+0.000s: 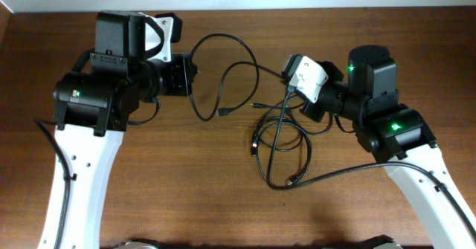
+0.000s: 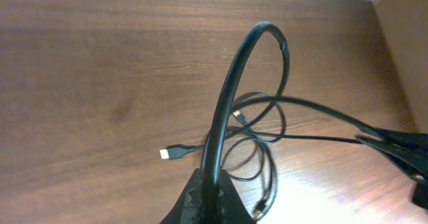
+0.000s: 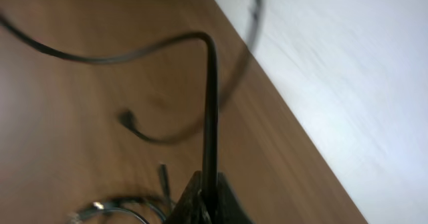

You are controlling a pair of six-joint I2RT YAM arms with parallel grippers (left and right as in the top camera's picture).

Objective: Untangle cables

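blur smears the right wrist view, where the right claw, cut off at the lower edge, pinches a black cable. left claw, likewise cropped, pinches an arcing cable. tangled loops lie on the worktop near the right arm.

overhead: fixed above, looked straight down, far, took in the whole table | left wrist: close, low, faced along table toward cables | right wrist: close, tilted, faced table edge and white surface | shared: cables in all three
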